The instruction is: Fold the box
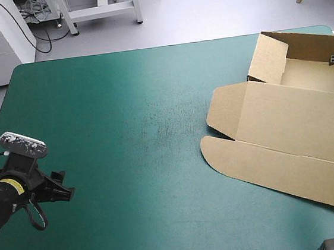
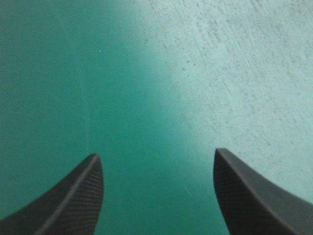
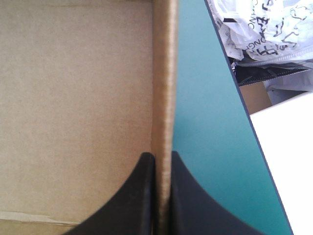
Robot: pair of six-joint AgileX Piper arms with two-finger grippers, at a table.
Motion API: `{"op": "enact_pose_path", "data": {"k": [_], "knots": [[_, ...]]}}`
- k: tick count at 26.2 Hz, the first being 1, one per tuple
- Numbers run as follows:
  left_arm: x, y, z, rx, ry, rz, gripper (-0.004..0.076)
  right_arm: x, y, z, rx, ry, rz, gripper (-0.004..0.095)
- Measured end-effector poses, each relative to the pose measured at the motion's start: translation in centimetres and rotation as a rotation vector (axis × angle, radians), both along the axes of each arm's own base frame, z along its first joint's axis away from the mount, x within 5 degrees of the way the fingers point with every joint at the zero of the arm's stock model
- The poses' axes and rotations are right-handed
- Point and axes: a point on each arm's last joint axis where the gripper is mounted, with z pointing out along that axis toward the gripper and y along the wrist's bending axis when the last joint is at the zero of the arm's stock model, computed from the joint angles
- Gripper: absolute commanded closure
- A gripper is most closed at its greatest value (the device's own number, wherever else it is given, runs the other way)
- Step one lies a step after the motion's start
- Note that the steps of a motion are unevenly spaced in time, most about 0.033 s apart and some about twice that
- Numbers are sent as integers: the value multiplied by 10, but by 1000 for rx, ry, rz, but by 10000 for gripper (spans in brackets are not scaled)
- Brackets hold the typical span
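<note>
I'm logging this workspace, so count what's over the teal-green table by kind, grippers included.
Brown box: 1
Grippers: 2, the left gripper with jaws open over bare cover, and the right gripper with jaws shut on a raised wall of the box
Total: 3

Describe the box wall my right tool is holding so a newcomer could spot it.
On the teal-green cover, go to the brown box at the far right corner. Its tray end has raised walls; this wall is the one beside the table's edge, pinched in the right tool. Unlike the flat lid panels, it stands upright.
</note>
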Motion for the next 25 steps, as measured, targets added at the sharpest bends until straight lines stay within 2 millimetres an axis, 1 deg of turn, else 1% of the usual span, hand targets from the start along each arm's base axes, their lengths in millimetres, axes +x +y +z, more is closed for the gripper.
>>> {"op": "enact_pose_path", "data": {"k": [1,2,3,4,7,8,12,15,18,21,23,24,25], "knots": [[0,0,0,0,-4,0,267,0,0,-4,-2,9,10,770],[0,0,0,0,-7,-1,267,-1,0,-9,-3,19,23,640],[1,0,0,0,-8,-1,267,-1,0,-15,-3,35,48,572],[1,0,0,-1,-8,0,267,-1,1,-17,-1,41,57,473],[1,0,1,2,-9,1,267,-2,1,-20,2,54,71,320],[1,0,1,2,-9,1,267,-2,1,-20,3,53,68,303],[1,0,1,2,-9,2,267,-4,2,-14,2,38,54,305],[1,0,1,1,-12,1,267,-10,5,4,-13,2,50,305],[1,0,1,1,-16,1,267,-21,12,33,-31,-61,50,326],[2,0,2,-4,-37,-3,267,-35,25,64,2,-143,79,365],[4,-1,4,-11,-64,-7,267,-44,38,86,46,-216,115,414],[5,-1,5,-11,-77,-9,267,-50,47,99,68,-259,144,466],[6,-1,6,-5,-96,-9,267,-62,67,125,91,-341,202,494]]}}
